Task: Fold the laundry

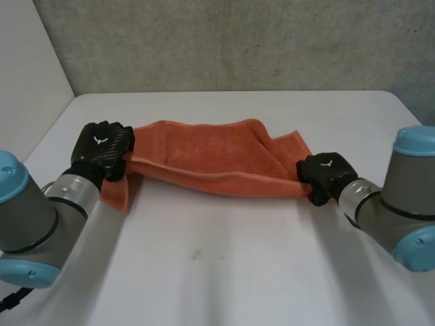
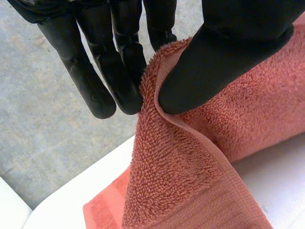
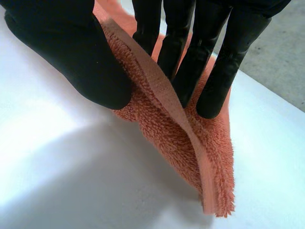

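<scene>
head view | towel (image 1: 211, 159) ends: covered by left hand (image 1: 102, 146), right hand (image 1: 326, 173) | left arm (image 1: 41, 217), right arm (image 1: 401, 197): cut by edges

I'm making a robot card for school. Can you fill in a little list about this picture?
Cloth: one orange towel, stretched between both hands
Left hand: pinches one end, thumb against fingers
Right hand: pinches the other end, thumb against fingers
Surface: white table
Fold: loosely doubled over, not neat yet
</scene>
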Robot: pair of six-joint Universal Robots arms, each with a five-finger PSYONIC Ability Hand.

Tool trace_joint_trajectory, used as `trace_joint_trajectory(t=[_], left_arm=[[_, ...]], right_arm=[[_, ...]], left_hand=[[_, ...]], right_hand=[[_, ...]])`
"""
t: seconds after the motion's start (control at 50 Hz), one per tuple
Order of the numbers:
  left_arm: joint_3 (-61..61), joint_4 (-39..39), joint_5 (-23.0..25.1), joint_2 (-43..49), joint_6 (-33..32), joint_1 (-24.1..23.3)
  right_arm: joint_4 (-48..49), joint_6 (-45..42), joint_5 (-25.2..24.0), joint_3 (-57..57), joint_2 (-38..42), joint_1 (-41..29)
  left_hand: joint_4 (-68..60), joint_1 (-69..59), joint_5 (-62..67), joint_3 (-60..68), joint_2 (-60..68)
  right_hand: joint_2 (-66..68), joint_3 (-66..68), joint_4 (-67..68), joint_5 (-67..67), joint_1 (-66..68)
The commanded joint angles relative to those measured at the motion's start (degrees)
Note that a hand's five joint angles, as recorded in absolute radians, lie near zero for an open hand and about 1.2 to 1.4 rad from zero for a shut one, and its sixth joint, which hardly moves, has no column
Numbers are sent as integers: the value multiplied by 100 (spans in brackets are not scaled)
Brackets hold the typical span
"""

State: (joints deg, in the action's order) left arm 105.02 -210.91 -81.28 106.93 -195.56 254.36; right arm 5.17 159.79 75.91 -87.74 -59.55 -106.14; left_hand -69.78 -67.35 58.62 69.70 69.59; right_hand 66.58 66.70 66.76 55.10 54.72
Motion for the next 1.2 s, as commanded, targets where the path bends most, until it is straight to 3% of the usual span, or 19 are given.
trace_joint_trajectory(t=[0.02, 0.22, 0.42, 0.54, 0.7, 0.72, 0.82, 0.84, 0.94, 0.96, 0.98, 1.02, 1.06, 1.2], left_arm=[[89, -3, -19, -173, 1, 53], [168, 6, -37, -181, 9, 70], [159, 6, -28, -181, 9, 228], [142, 6, -10, -155, 18, 307], [142, 6, -10, -111, 18, 325], [142, 6, -10, -111, 18, 325], [142, 6, -10, -93, 18, 360], [142, 6, -19, -85, 18, 378], [142, 6, -19, -23, 9, 387], [150, 6, -28, 12, 1, 387], [150, 6, -28, 12, 1, 387], [142, 15, -28, 117, -34, 387], [116, 15, -37, 204, -52, 395], [27, 23, -37, 522, -52, 545]], right_arm=[[-25, 631, -603, 29, -197, 479], [-34, 606, -700, -24, -136, 760], [-245, 606, -735, -59, 40, 1077], [-570, 562, -1096, -138, 76, 1218], [-236, 571, -1254, -138, 322, 1297], [-123, 571, -1254, -112, 400, 1280], [80, 571, -1201, 2, 602, 1253], [80, 579, -1184, 46, 629, 1253], [107, 658, -1140, 73, 489, 1271], [107, 658, -1140, 73, 489, 1271], [124, 676, -1070, 38, 341, 1279], [124, 676, -973, -15, 146, 1288], [124, 676, -719, -111, -230, 1297], [142, 667, -604, -331, -530, 1315]], left_hand=[[-1022, -1265, 1138, 1030, 1041], [-1022, -1265, 1138, 1030, 1041], [-1022, -1265, 1138, 1030, 1041], [-1022, -1265, 1138, 1030, 1041], [-1022, -1265, 1138, 1030, 1041], [-1022, -1265, 1138, 1030, 1041], [-1022, -1265, 1138, 1030, 1041], [-1022, -1265, 1138, 1030, 1041], [-940, -1183, 1056, 948, 959], [442, 199, -326, -434, -423], [456, 213, -340, -448, -437], [2685, 2442, -2569, -2677, -2666], [2843, 2600, -2727, -2835, -2824], [2912, 2669, -2796, -2904, -2893]], right_hand=[[-584, -596, -602, -436, 603], [-3090, -3102, -3108, -2942, -1904], [-3227, -3240, -3246, -3080, -2041], [-3698, -3711, -3717, -3551, -2512], [-2168, -2180, -2186, -2020, -982], [-1318, -1331, -1337, -1171, -132], [233, 221, 215, 381, 1419], [1331, 1319, 1313, 1479, 2517], [1342, 1330, 1324, 1490, 2528], [1342, 1330, 1324, 1490, 2528], [1342, 1330, 1324, 1490, 2528], [1342, 1330, 1324, 1490, 2528], [1342, 1330, 1324, 1490, 2528], [1342, 1330, 1324, 1490, 2528]])
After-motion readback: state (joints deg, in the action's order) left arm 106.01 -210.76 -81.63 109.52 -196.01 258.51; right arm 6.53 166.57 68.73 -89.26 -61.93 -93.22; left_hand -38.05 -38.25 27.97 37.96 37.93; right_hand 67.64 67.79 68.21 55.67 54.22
